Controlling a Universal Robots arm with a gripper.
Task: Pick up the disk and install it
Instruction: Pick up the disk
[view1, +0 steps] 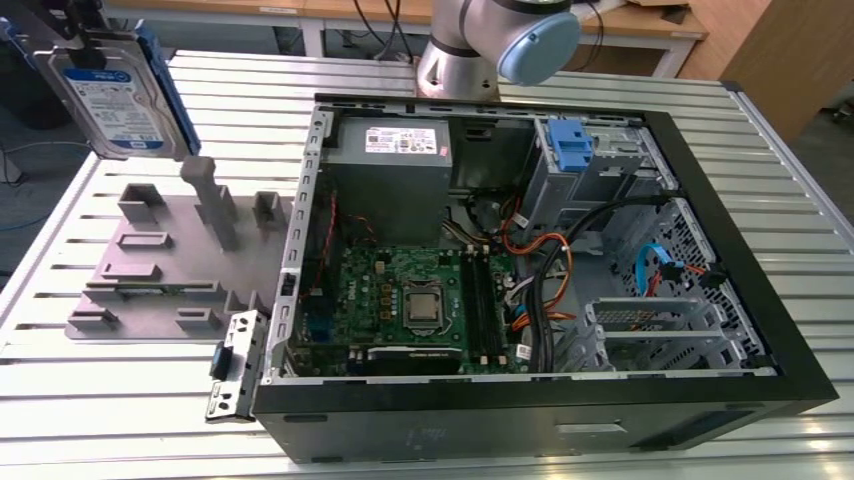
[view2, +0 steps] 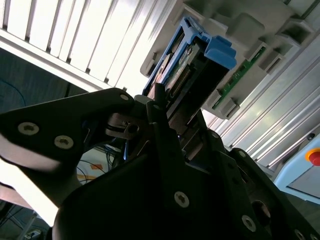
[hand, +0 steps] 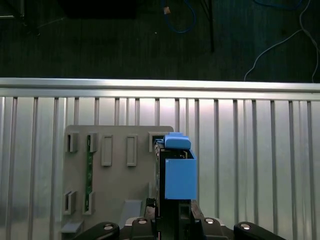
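The gripper (view1: 83, 42) has its jaws pinching the disk (view1: 114, 100) by one end, so the drive hangs straight out from the jaws with its white-and-blue label facing the exterior camera and a blue side rail along one long edge. In the second wrist view the dark fingers (view2: 159, 112) press on the two flat faces of the disk (view2: 182, 75), and its blue-railed far end points away from the jaws. In the first wrist view the disk (hand: 179, 175) shows edge-on just beyond the gripper (hand: 170, 222). Past the held drive, clear of it, lies the grey fixture plate (view1: 147, 270) with its slots and posts, resting on the slatted aluminium table (view1: 134, 400). Well to one side of the jaws, toward the exterior view's right, the open computer case (view1: 534, 420) lies on the same table, with a grey power-supply box (view1: 394, 165), a green motherboard (view1: 400, 290) and a bright-blue latch piece (view1: 570, 145) inside it.
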